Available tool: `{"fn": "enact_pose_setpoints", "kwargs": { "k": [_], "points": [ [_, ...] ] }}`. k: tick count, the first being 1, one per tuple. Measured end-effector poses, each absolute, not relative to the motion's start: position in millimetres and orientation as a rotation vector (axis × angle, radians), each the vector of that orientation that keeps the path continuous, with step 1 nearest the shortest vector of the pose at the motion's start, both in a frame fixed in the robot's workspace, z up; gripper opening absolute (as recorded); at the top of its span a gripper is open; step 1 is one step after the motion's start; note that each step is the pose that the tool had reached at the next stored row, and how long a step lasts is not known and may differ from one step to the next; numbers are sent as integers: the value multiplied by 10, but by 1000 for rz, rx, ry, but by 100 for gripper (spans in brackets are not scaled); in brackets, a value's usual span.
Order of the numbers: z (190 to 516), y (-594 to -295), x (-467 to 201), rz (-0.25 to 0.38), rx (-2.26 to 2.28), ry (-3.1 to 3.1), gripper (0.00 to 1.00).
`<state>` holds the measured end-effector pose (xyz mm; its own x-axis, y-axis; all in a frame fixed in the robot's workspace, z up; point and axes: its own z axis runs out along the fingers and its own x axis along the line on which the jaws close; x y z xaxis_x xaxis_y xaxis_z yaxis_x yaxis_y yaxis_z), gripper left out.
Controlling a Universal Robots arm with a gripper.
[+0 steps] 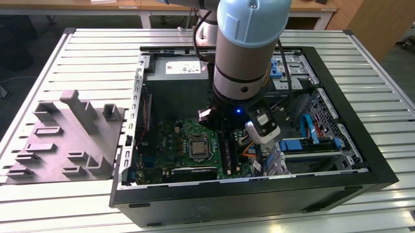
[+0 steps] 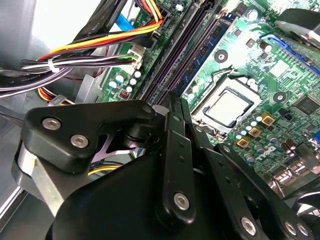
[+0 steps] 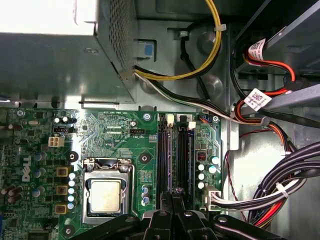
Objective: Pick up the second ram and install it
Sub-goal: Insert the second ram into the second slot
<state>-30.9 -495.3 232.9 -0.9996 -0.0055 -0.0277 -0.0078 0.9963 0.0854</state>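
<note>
The second ram (image 3: 174, 155) is a thin dark stick seen edge-on, lying along the motherboard's memory slots (image 3: 183, 150). My gripper (image 3: 176, 194) hangs over the middle of those slots, its black fingers (image 2: 172, 130) pinched together on the stick's top edge. In the second wrist view the gripper (image 2: 176, 102) has the stick (image 2: 192, 47) running away from its tips between purple-edged slots. The exterior view shows the stick (image 1: 225, 151) low on the green motherboard (image 1: 184, 141), just below the arm's wrist (image 1: 236, 104). Whether it is fully seated I cannot tell.
The open black case (image 1: 259, 189) lies on a slatted metal table (image 1: 97, 53). A processor socket (image 3: 105, 195) is beside the slots. Cable bundles (image 3: 285, 190) and a drive cage with blue cables (image 1: 311, 133) crowd the other side. A grey fixture (image 1: 65, 141) sits at the exterior view's left.
</note>
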Motion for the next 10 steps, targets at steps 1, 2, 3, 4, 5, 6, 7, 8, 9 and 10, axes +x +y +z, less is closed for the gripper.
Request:
{"fn": "enact_pose_setpoints", "kwargs": {
  "k": [1,2,3,4,5,6,7,8,9,10],
  "points": [
    [2329,-4953,-308,133,-9,3111,12],
    [2327,-4953,-308,133,-1,3111,12],
    [2327,-4953,-308,133,9,3111,12],
    [2326,-4953,-308,133,17,3111,12],
    [2326,-4953,-308,133,21,3110,12],
    [2327,-4953,-308,133,24,3110,12],
    [2326,-4953,-308,133,25,3110,12],
    [2323,-4952,-308,133,29,3110,12],
    [2321,-4952,-308,133,32,3110,12],
    [2318,-4953,-308,133,33,3110,12]
  ]
}}
